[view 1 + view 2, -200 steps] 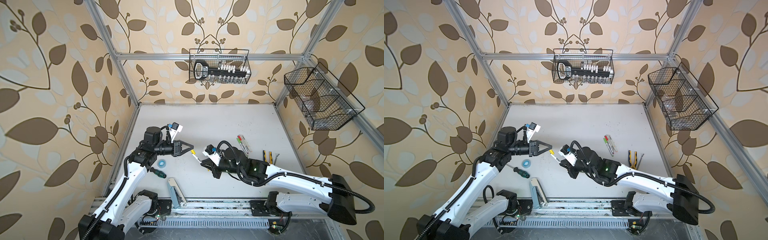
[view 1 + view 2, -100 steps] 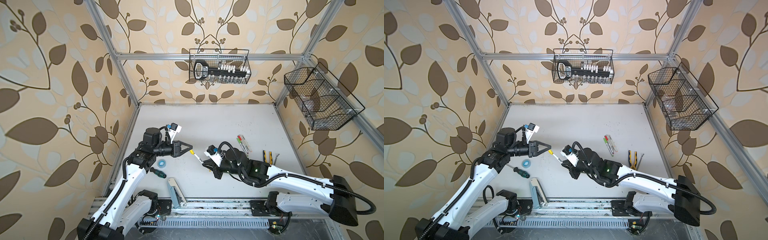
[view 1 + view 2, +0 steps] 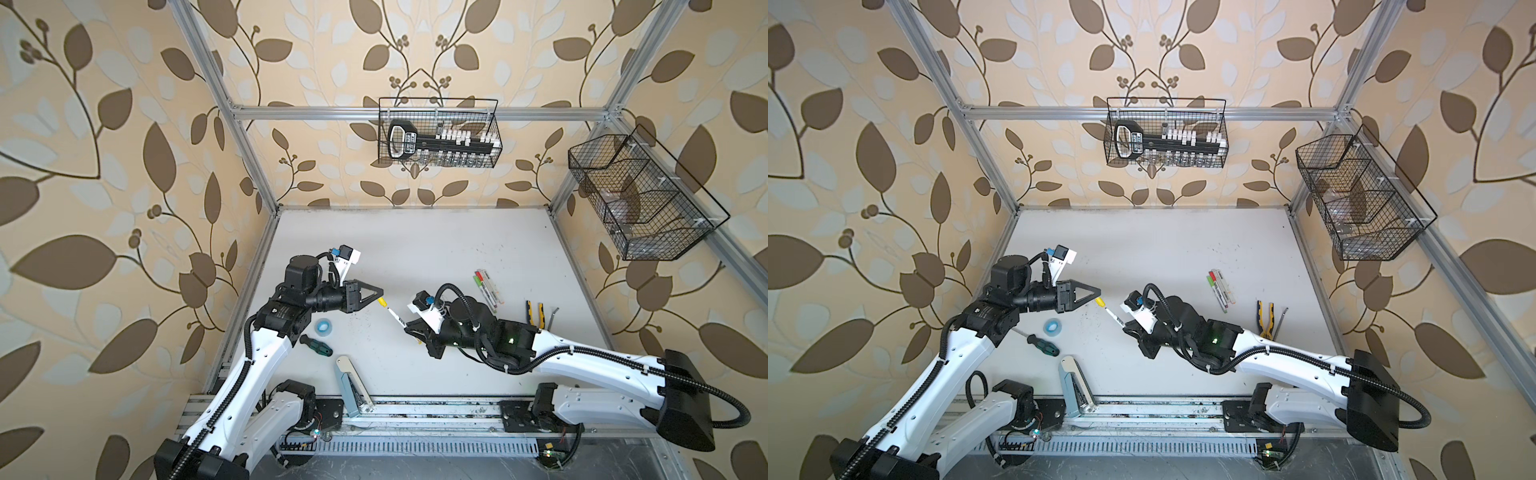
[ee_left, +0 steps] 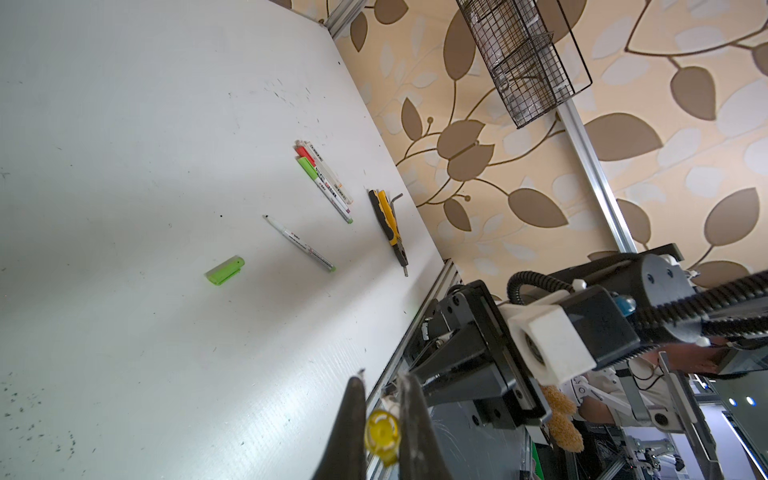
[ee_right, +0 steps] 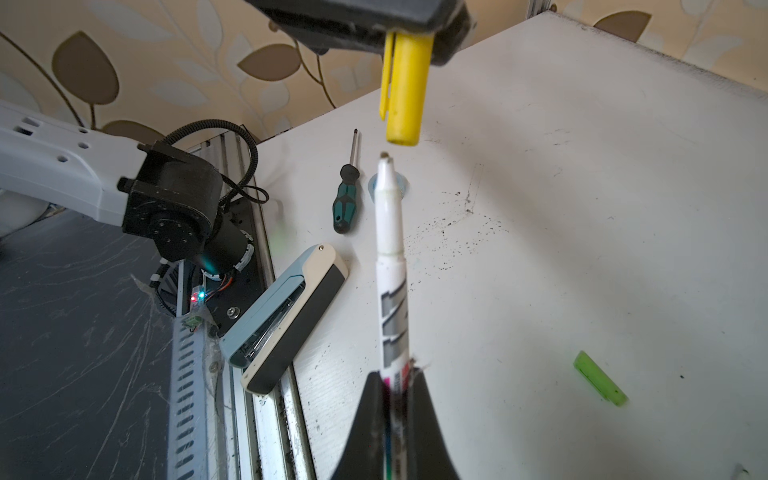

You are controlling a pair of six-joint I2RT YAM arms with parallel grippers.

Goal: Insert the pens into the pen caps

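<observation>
My left gripper (image 3: 380,292) (image 4: 381,378) is shut on a yellow pen cap (image 3: 380,301) (image 3: 1099,301) (image 4: 382,434) (image 5: 405,87), with its open mouth towards the right arm. My right gripper (image 3: 409,328) (image 5: 397,374) is shut on a white pen (image 3: 395,316) (image 3: 1113,316) (image 5: 390,249). The pen's bare tip stands just short of the cap's mouth, a little off its line. A green pen cap (image 4: 225,270) (image 5: 598,377) and a loose uncapped pen (image 4: 300,243) lie on the table. Three capped pens (image 3: 487,286) (image 3: 1221,289) (image 4: 326,180) lie side by side at the right.
A green-handled screwdriver (image 3: 318,345) (image 5: 347,199), a blue tape roll (image 3: 322,326) and a pale blue stapler (image 3: 351,384) (image 5: 286,316) lie at the front left. Yellow pliers (image 3: 534,311) (image 4: 388,220) rest at the right edge. Wire baskets (image 3: 438,133) (image 3: 640,195) hang on the walls.
Hardly anything: both arms keep their places, and the pen tip stays a small gap from the yellow cap's mouth.
</observation>
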